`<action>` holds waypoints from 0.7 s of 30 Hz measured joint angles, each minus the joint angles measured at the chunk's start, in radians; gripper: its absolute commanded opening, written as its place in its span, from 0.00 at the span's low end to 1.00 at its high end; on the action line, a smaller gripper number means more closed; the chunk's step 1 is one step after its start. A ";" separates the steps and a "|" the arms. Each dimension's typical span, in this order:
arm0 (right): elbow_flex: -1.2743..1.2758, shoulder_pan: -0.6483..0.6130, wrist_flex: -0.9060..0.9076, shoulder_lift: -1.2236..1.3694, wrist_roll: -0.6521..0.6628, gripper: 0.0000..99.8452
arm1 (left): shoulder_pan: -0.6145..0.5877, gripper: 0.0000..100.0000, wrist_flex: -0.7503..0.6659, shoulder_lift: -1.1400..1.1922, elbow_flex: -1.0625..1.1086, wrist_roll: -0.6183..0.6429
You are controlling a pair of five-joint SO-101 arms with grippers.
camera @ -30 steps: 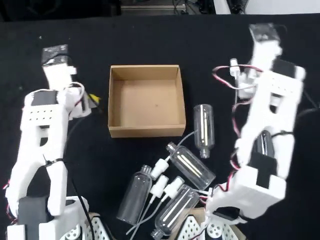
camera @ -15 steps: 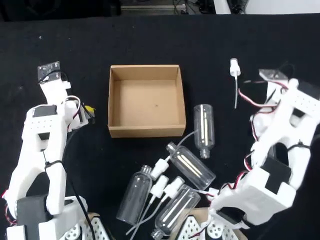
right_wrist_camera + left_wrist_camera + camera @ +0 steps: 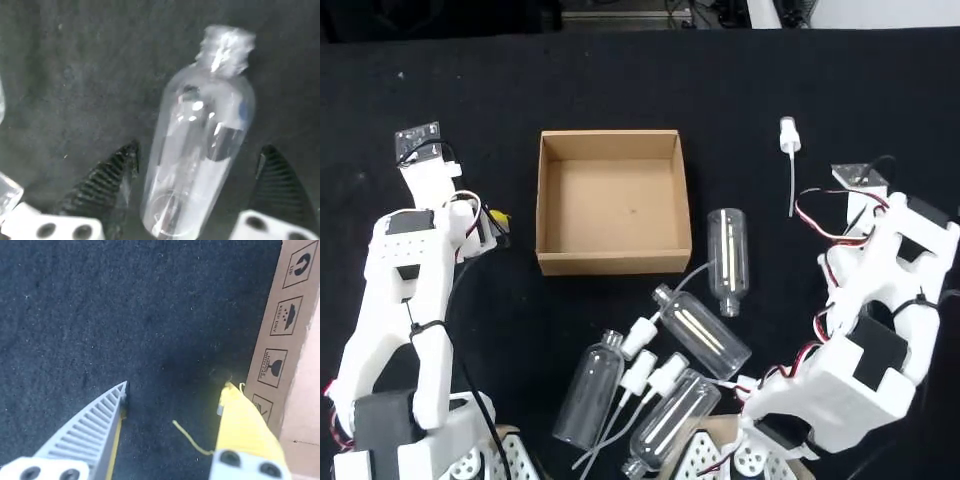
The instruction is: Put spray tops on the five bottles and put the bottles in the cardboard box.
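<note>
The open cardboard box [image 3: 610, 255] stands mid-table, and its printed wall [image 3: 285, 335] runs beside my left gripper [image 3: 175, 388]. That gripper [image 3: 492, 217] is open and holds nothing, low over the black cloth just left of the box. My right gripper [image 3: 198, 151] is open, its fingers on either side of a clear uncapped bottle [image 3: 200, 145] lying on the cloth. The right arm [image 3: 880, 270] covers that bottle from above. One bottle [image 3: 727, 258] lies near the box's right corner. Three more [image 3: 700, 330] [image 3: 590, 388] [image 3: 670, 420] lie in a cluster with white spray tops [image 3: 642, 370].
A single spray top [image 3: 788, 138] with its tube lies at the far right, beyond the right arm. The arm bases [image 3: 500, 455] stand at the near edge. Open black cloth lies behind the box and at the far left.
The right arm has pulled back from the far right and come down over a bottle, uncovering the lone spray top. The left arm shifted slightly early on, then stayed still.
</note>
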 measured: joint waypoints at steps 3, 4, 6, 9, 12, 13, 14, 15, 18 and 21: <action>0.000 0.000 -0.006 0.000 0.000 0.34 | 0.000 0.27 0.000 0.000 0.000 0.000; 0.000 0.000 -0.006 0.000 0.000 0.34 | 0.000 0.27 0.000 0.000 0.000 0.000; 0.000 0.000 -0.009 0.000 0.000 0.34 | 0.000 0.27 0.000 0.000 0.000 0.000; 0.000 0.000 -0.009 0.000 0.000 0.30 | 0.000 0.27 0.000 0.000 0.000 0.000; 0.000 0.000 -0.017 0.037 -0.021 0.18 | 0.000 0.27 0.000 0.000 0.000 0.000; -0.002 0.000 -0.023 0.057 -0.034 0.14 | 0.000 0.27 0.000 0.000 0.000 0.000; -0.015 0.000 -0.025 0.075 -0.048 0.10 | 0.000 0.27 0.000 0.000 0.000 0.000; -0.034 0.000 -0.029 0.086 -0.061 0.06 | 0.000 0.27 0.000 0.000 0.000 0.000; -0.100 0.000 -0.031 0.094 -0.094 0.01 | 0.000 0.27 0.000 0.000 0.000 0.000; -0.181 0.000 -0.028 0.094 -0.130 0.02 | 0.000 0.27 0.000 0.000 0.000 0.000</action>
